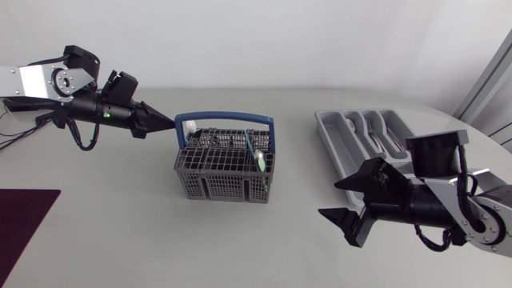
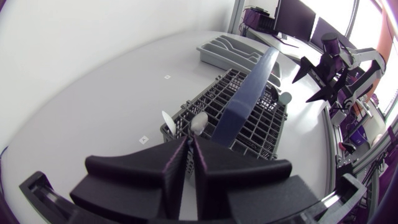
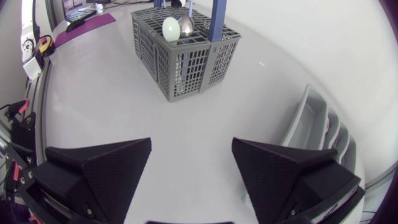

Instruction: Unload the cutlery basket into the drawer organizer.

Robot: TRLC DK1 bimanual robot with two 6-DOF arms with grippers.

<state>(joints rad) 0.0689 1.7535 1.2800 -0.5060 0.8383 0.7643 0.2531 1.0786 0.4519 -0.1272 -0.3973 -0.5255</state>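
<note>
While two arms are coming in from the side edges of the head view, one cutlery basket [image 1: 226,160] is sitting at the middle of the frame on the pale, smooth table [image 1: 120,208]. It is a grey plastic box with lattice walls and one blue arched handle [image 1: 226,117]. One drawer organizer [image 1: 368,140], a grey moulded tray with several long compartments, is lying at the upper right, well apart from the basket. Metal cutlery is lying in its compartments, though the number of pieces is too small to tell. Spoon bowls are sticking up from the basket. A white spoon [image 1: 190,126] is standing at its upper left corner, a pale green spoon [image 1: 261,161] at its right side, and a metal spoon is standing beside the green one. The left gripper [image 1: 164,122] is hanging at the upper left with its two black wedge fingers pressed together on nothing, the tip just beside the handle's left end. In the left wrist view, that gripper [image 2: 190,142] is pointing at the basket rim. The right gripper [image 1: 332,198] is hovering at the lower right, just beside the organizer's near corner, its fingers spread wide and empty. One dark maroon mat [image 1: 24,216] is lying at the lower left.
</note>
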